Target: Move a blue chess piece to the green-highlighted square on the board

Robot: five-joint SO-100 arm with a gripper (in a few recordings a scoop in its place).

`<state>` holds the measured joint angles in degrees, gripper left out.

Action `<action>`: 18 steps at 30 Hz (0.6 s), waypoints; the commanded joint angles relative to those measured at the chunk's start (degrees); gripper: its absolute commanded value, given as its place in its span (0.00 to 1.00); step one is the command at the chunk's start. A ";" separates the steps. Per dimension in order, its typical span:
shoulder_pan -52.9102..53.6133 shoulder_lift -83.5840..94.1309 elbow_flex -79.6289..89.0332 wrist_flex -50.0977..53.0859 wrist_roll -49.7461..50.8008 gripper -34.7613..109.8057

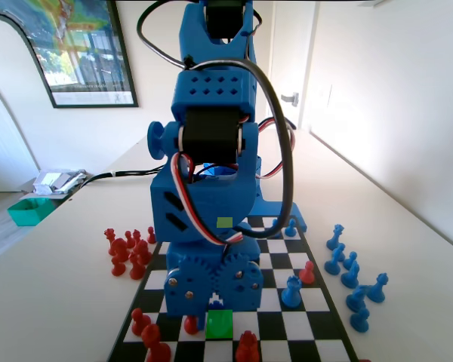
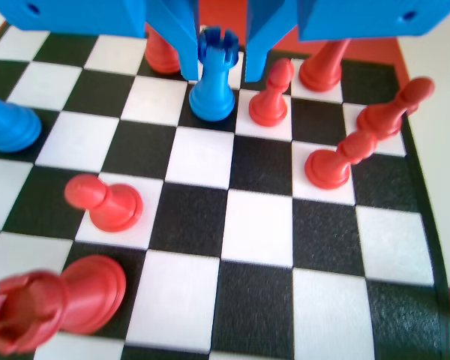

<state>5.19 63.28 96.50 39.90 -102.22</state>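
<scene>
So right now my gripper (image 2: 219, 64) is down low at the top middle of the wrist view, jaws apart with the blue chess piece (image 2: 214, 79) standing upright between them. It's got a notched, castle-like top. There's still a sliver of gap on both sides, so I'd call the hand open, no longer gripping.

In the fixed view, the green-highlighted square (image 1: 219, 323) sits at the bottom centre of the frame, right under my gripper (image 1: 214, 300), and a bit of the blue piece (image 1: 216, 303) pokes out just above it. I can't tell whether it's already on the green or one square behind.

My take on doing this well: keep it centred between the jaws and upright. Watch the red pawn (image 2: 270, 97) just to the right in the wrist view; it's close to my right jaw and easy to clip. The board (image 2: 247, 225) is crowded up there.
</scene>
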 commanded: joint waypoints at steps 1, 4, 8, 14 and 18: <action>0.53 2.02 -0.18 0.09 -0.44 0.32; 0.53 2.20 -0.18 0.09 -0.53 0.33; 0.44 2.81 0.44 -0.88 -0.09 0.34; -0.26 4.57 1.05 -1.49 1.14 0.34; -1.14 6.24 1.67 -1.49 2.02 0.34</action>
<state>4.39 63.28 97.91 38.41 -100.37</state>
